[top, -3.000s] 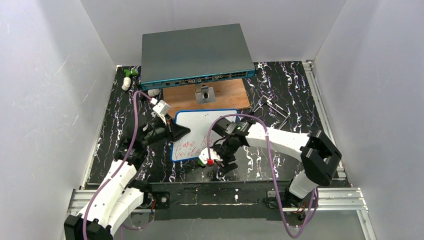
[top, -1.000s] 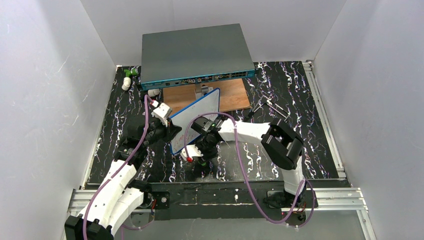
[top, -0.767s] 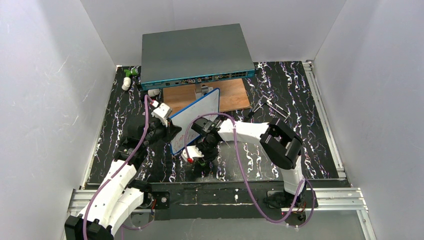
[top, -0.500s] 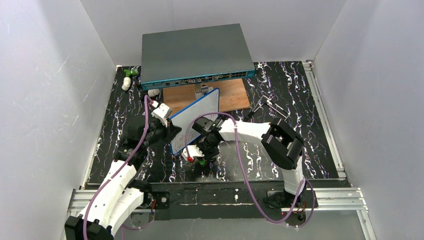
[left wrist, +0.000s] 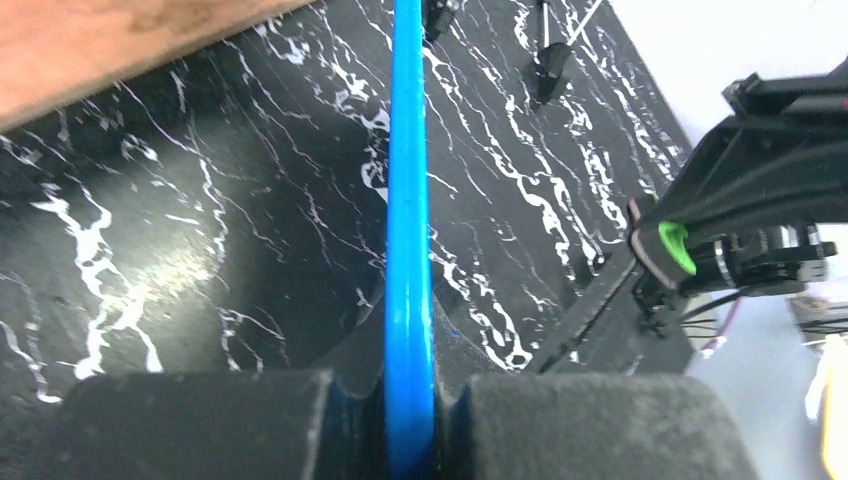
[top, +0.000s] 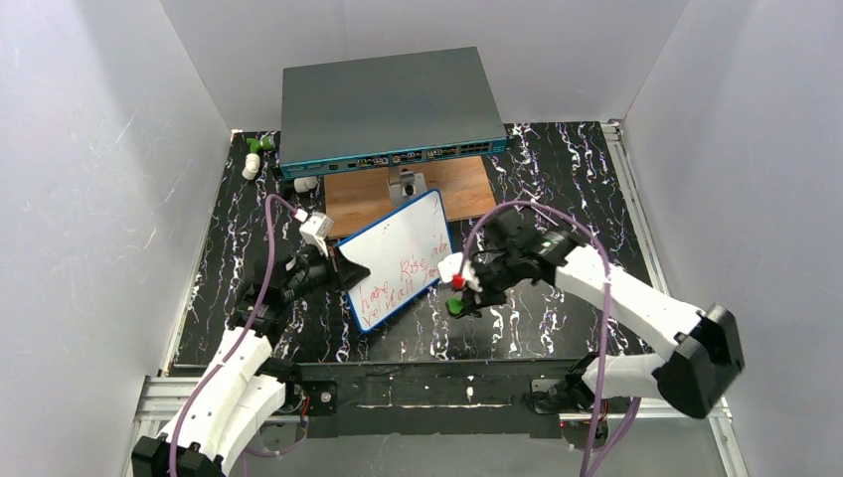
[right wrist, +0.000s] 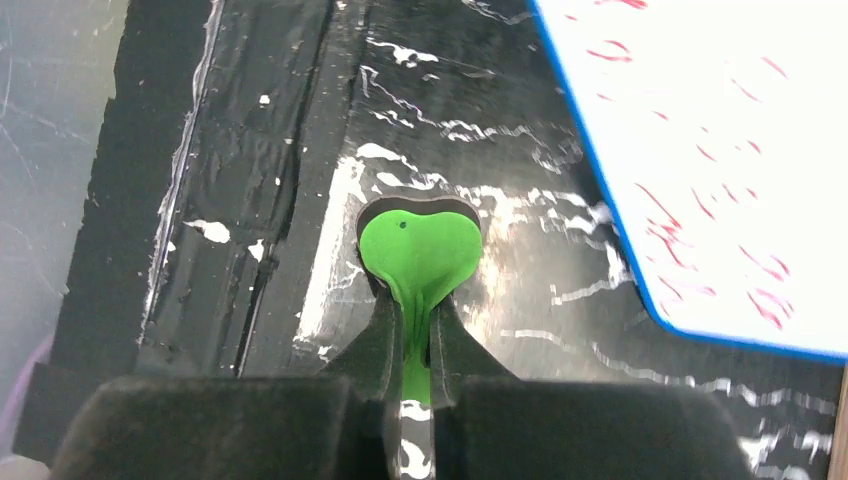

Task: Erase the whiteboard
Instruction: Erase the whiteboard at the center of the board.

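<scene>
1. at the right gripper (right wrist: 415,320): pinched fully together on the narrow stem of a small green piece (right wrist: 420,250), dark-rimmed, hanging well above the table (right wrist: 450,100); probably the wiper, judging by the task.
2. just beside that, but apart: a rounded corner of the whiteboard (right wrist: 720,150), with no contact between the green piece and the white face.
3. at the left gripper (left wrist: 410,400): clamped on the whiteboard's thin blue frame, one pad (left wrist: 200,425) on each side, nothing else in hold.
4. outward from there: whiteboard in the middle of the table, between the two arms, held at a tilt just in front of the wooden board (top: 467,189); impossible to tell whether its far corner rests on anything. red handwriting (top: 403,278) across the half nearer the table's near edge, so not yet wiped.
5. risk one: pivoting or slipping of the whiteboard in the pads under wiping pressure, owing to a hold on one thin edge only.
6. risk two: catching the blue frame instead of the face on the way in, owing to a start off the corner; likely result a knocked board.
7. risk three: twisting of the green piece on its narrow stem under sideways drag, with streaks of red left behind.
</scene>
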